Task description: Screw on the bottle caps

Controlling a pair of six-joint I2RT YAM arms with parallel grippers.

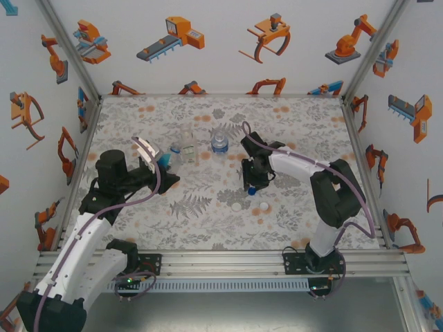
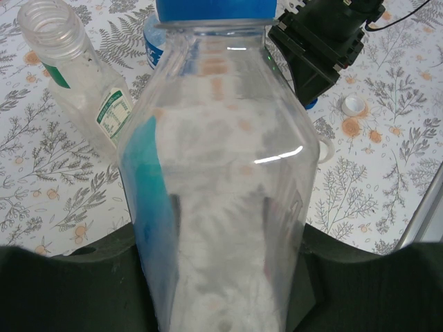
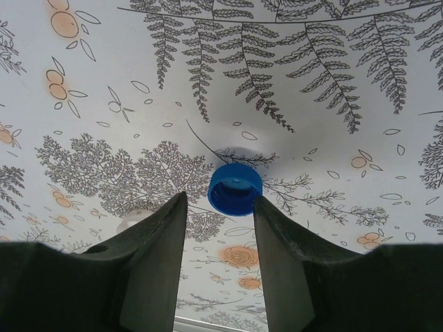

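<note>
My left gripper (image 2: pixel 221 252) is shut on a short clear, blue-tinted bottle (image 2: pixel 221 152); in the top view the gripper (image 1: pixel 165 170) holds it at the left. A tall narrow bottle (image 1: pixel 187 146) with an open neck (image 2: pixel 50 24) and a blue-labelled water bottle (image 1: pixel 219 143) stand just beyond. A blue cap (image 3: pixel 235 188) lies on the table, hollow side toward the camera, just past the tips of my open right gripper (image 3: pixel 220 200), close to the right fingertip. In the top view the right gripper (image 1: pixel 252 181) points down over the blue cap (image 1: pixel 250 189). Two white caps (image 1: pixel 237 206) (image 1: pixel 264 206) lie nearer.
The floral table cover (image 1: pixel 208 228) runs between side walls and a metal rail along the near edge. In the left wrist view the right gripper's black body (image 2: pixel 325 48) is beyond the held bottle, with a white cap (image 2: pixel 354 105) to its right.
</note>
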